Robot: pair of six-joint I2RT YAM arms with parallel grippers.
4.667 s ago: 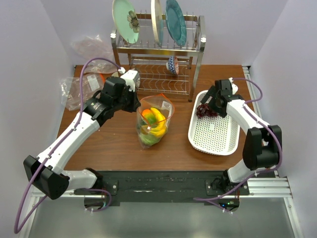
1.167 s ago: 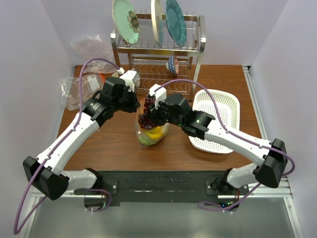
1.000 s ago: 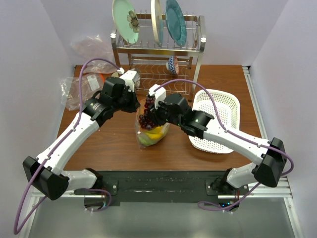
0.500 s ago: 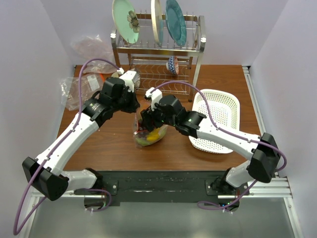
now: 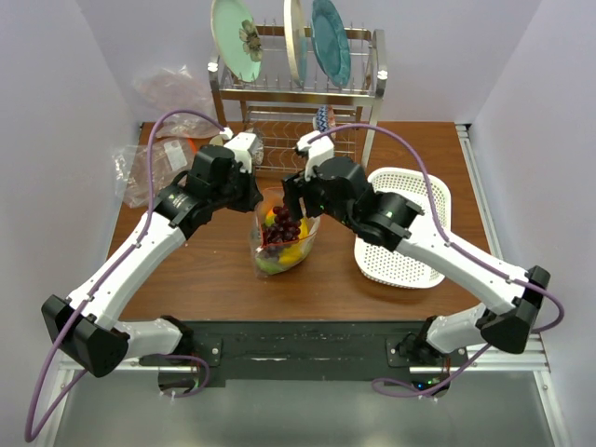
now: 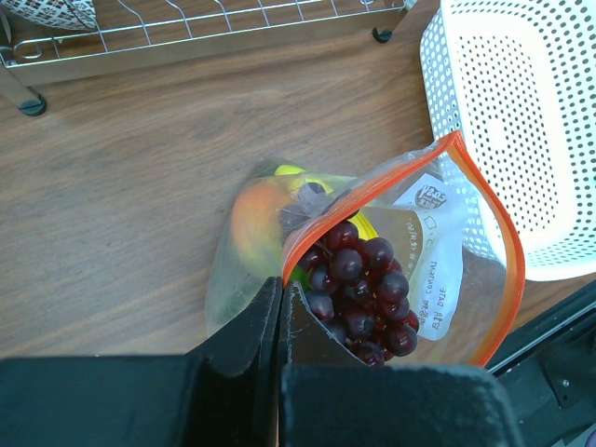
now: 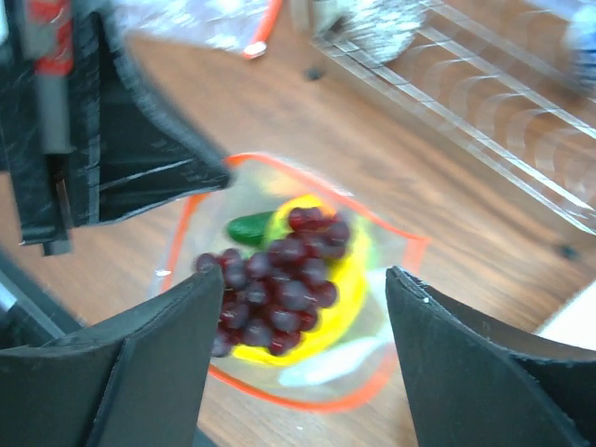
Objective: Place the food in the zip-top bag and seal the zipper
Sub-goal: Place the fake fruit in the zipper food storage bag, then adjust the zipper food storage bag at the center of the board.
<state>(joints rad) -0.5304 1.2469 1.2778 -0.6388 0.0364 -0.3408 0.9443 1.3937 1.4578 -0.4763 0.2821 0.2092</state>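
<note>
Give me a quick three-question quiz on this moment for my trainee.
1. True or false: the grapes lie inside the bag.
2. What does the left gripper pinch? A) the zipper B) the basket C) the rack
3. Fill in: above the bag, the right gripper is ___ (open or shut).

Key: 1 true; 2 A; 3 open.
</note>
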